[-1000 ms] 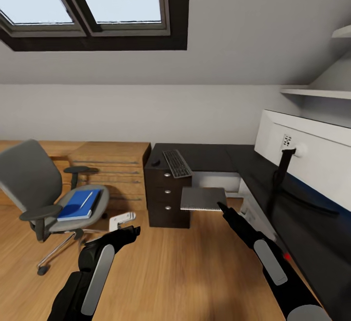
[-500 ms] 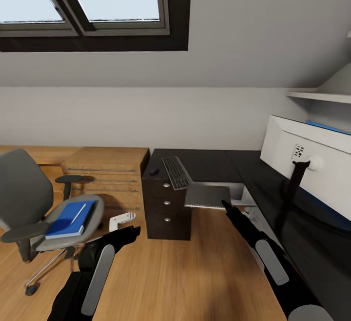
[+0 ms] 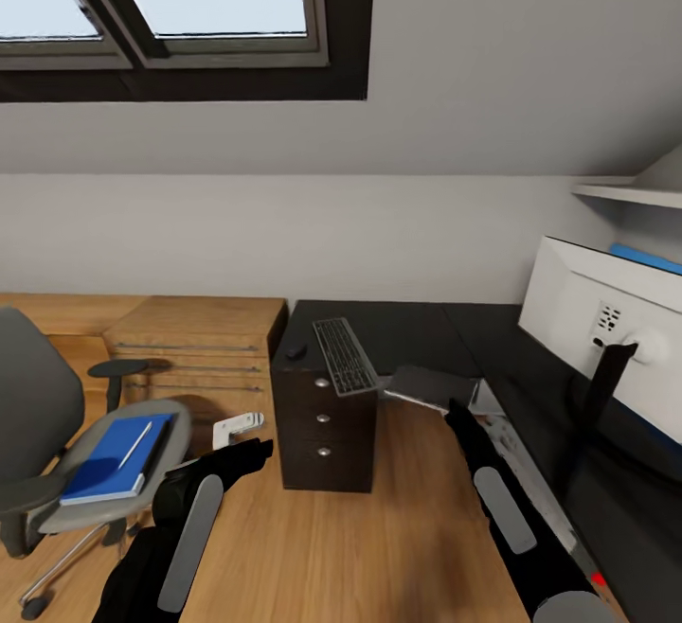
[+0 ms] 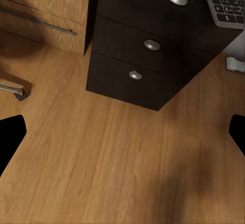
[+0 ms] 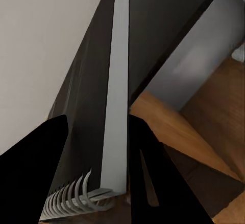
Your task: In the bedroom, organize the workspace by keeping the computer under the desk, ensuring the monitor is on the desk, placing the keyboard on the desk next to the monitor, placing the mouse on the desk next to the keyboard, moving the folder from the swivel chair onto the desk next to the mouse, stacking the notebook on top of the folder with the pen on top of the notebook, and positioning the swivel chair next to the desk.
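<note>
Carrying the notebook, clamped between the right gripper fingers, above the floor beside the table edge. Left gripper fingers apart, empty. Folder on chair probably next.

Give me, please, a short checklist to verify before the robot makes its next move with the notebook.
1. Notebook gripped: ok; the right gripper is closed on its spiral edge.
2. Left gripper free: ok; it is open over bare floor.
3. Folder on desk: not ok; it lies on the swivel chair seat.
4. Pen ready: not ok; it rests on the folder.
5. Keyboard next to monitor: not ok; it overhangs the desk's front edge above the drawers.
6. Mouse position: on the desk, just left of the keyboard.
</note>
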Tool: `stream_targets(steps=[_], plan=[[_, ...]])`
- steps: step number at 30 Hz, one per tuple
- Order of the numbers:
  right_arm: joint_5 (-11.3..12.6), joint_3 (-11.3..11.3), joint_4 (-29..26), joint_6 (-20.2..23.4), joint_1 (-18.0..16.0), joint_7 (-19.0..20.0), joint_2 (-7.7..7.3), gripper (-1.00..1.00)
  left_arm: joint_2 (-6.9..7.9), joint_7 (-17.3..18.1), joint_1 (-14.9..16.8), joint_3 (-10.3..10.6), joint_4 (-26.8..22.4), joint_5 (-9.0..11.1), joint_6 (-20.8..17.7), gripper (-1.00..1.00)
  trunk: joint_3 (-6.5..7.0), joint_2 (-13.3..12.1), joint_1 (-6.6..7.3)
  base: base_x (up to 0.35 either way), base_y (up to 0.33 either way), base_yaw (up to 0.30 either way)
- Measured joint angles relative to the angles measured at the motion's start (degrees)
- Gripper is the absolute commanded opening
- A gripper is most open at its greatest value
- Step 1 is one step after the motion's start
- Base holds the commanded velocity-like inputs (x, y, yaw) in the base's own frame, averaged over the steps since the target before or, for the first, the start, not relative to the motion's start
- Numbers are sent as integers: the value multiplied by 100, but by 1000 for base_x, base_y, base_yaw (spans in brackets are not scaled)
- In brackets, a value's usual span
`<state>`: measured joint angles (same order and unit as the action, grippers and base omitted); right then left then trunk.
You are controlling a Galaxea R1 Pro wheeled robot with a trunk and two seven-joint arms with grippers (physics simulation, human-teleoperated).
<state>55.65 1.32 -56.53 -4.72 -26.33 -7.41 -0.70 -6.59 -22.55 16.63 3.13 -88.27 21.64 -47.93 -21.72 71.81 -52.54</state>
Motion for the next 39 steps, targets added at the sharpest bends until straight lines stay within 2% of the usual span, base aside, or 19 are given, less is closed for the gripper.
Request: stream_targets(steps=[3, 7, 11, 15, 18, 19, 22, 34, 39], plan=[[8, 4, 176, -417, -11, -88, 118, -100, 0, 0, 0, 0, 3, 0, 0, 100, 54, -120, 66, 303, 0, 0], [28, 3, 475, -690, -34, -137, 275, -100, -1, 0, 2, 0, 8, 0, 0, 100, 125, -281, 154, 303, 0, 0], [29, -3, 586, -769, -44, -151, 327, -100, -5, -3, 2, 24, 21, 3, 0, 100, 162, -363, 198, 303, 0, 0], [36, -13, 646, -781, -50, -159, 332, -100, -2, -7, 3, 87, 51, 1, 0, 100, 162, -363, 198, 303, 0, 0], [46, -74, 920, -849, -154, -214, 322, -100, -5, -8, 1, 110, 64, 0, 0, 100, 162, -363, 198, 307, 0, 0], [62, -187, 1249, -926, -318, -257, 320, -100, -6, -9, -2, 118, 68, 1, 0, 100, 162, -363, 198, 315, 0, 0], [59, -247, 1471, -952, -427, -272, 321, -100, -6, -9, -2, 122, 70, 0, 0, 100, 162, -363, 199, 319, 0, 0], [90, -288, 1547, -962, -468, -281, 305, -100, -9, 26, -2, 131, 82, 3, -2, 100, 162, -362, 199, 320, 0, 0], [66, -322, 1531, -1002, -469, -275, 291, -100, -3, 39, -2, 129, 65, 19, -23, 100, 162, -363, 196, 129, 0, 0]])
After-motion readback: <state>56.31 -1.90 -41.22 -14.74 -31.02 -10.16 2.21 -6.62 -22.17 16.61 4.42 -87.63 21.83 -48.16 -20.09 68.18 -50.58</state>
